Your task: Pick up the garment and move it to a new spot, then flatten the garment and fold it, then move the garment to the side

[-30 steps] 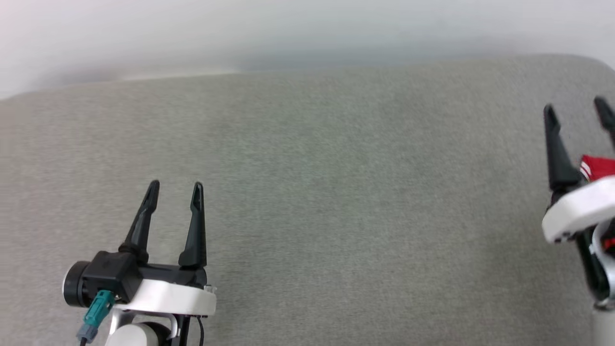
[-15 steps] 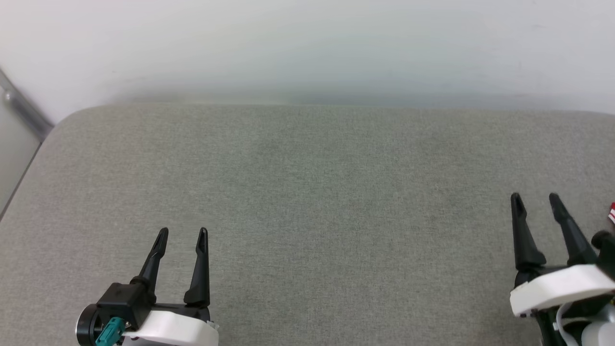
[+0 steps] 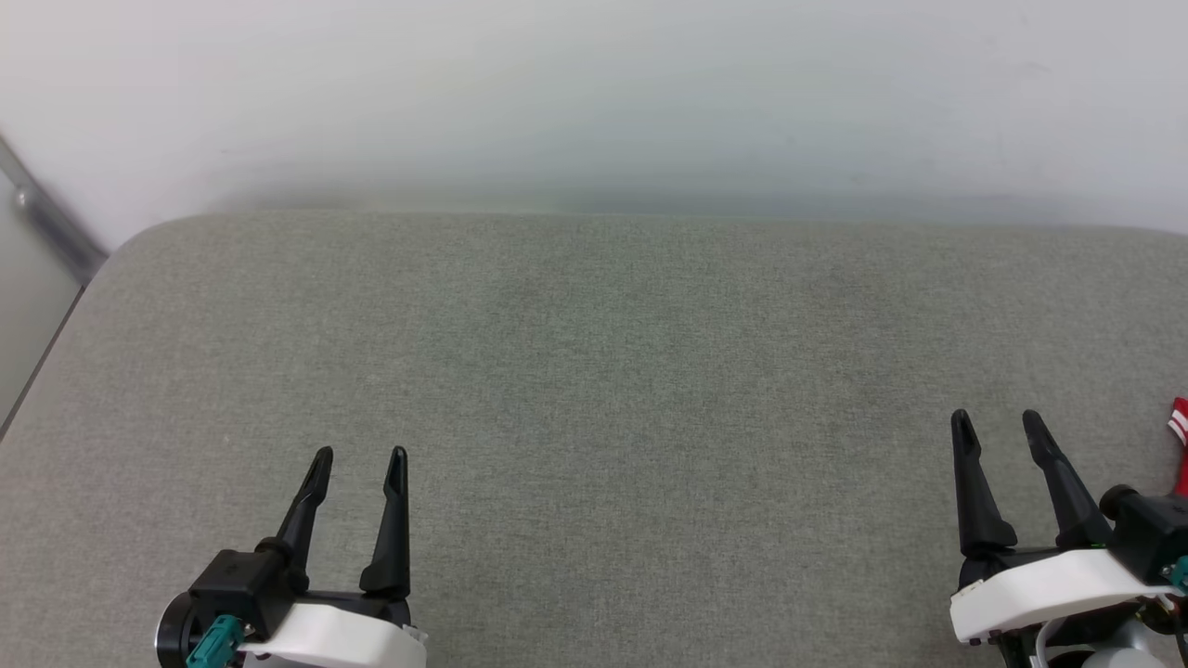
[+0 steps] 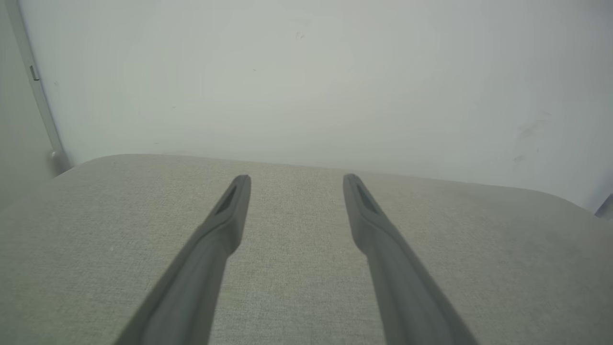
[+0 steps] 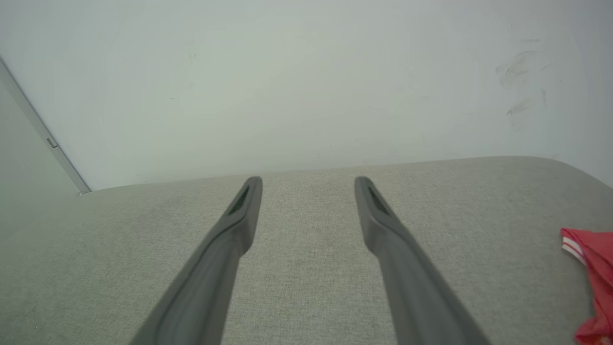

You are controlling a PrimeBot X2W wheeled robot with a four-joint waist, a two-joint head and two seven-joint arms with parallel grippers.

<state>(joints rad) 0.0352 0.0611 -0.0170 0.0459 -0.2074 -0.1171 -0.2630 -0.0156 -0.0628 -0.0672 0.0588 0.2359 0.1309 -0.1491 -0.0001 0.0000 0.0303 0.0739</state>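
Where the gray pad (image 3: 603, 371) runs out at its right edge, we see a small part of the garment (image 3: 1181, 436): red cloth with red-and-white striped trim, cut off by the side of the head view. In the right wrist view the same red cloth lies crumpled on the pad by that right edge, its striped trim turned toward the middle of the pad. Most of it is out of view, so we cannot tell how it is spread.

Our left end effector (image 3: 360, 453) hovers over the near left part of the pad, its jaws apart with nothing between them. Our right end effector (image 3: 995, 416) is over the near right part, its jaws likewise apart and empty, pointing toward the far edge. The garment lies near it on its outer side, clear of it.

The two end effectors are well apart, with bare gray fabric between them. The far corners of the pad are rounded. A pale wall (image 3: 594, 93) rises behind the far edge, and a metal strip (image 3: 46, 218) runs down the wall by the far left corner.
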